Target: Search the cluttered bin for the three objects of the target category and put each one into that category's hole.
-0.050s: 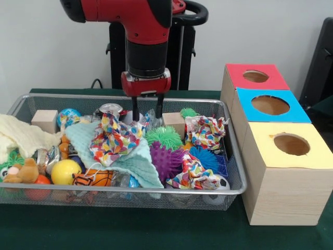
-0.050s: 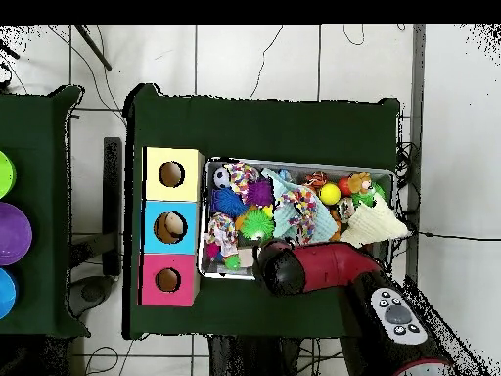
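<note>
We see the red and black arm's pincer hanging over the back middle of the silver wire-mesh bin, its two dark fingers apart with nothing between them, their tips just behind a crumpled multicoloured patterned cloth that lies on a pale mint-green towel. Two more such cloths show: one near the bin's right back corner, another at the front right. We judge these three to be the likely targets, all still in the bin, though the task does not name the category. To the bin's right stand three wooden boxes with holes, topped red, blue and yellow. The risks we foresee: the fingers may pinch the mint towel along with the cloth, dragging both out; they may strike the silver can or the clear wrapper beside them; a limp cloth may catch on the spiky green ball or snag the bin's rim while crossing, or drape over a hole's edge instead of falling through.
</note>
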